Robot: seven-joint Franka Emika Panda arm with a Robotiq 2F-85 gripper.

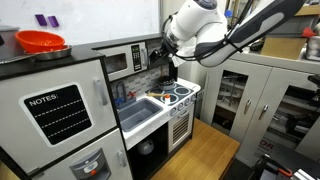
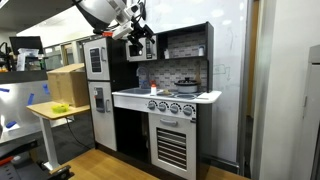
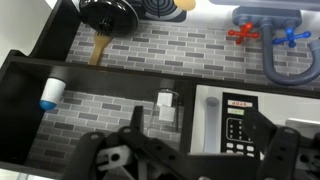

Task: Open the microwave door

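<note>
The microwave door [image 3: 208, 122] has a silver-grey frame, a pale vertical handle and a black keypad strip [image 3: 237, 128] with white buttons. In the wrist view it sits low and right of centre, and it looks shut. My gripper [image 3: 200, 148] is open. Its two dark fingers spread to either side of the door front, close to it, and I see no contact. In both exterior views the gripper [image 1: 162, 57] [image 2: 140, 38] hangs just in front of the microwave [image 1: 126, 60] [image 2: 145, 47] in the upper cabinet of the toy kitchen.
A red bowl [image 1: 40, 42] sits on the cabinet top. A white door with a NOTES chalkboard [image 1: 55, 110], the sink [image 1: 140, 112], the stove [image 1: 178, 92] and the oven door [image 1: 180, 128] lie below. A shelf holds a blue-capped bottle [image 3: 50, 92] and a small jar [image 3: 166, 103]. A cardboard box [image 2: 65, 85] stands on a side table.
</note>
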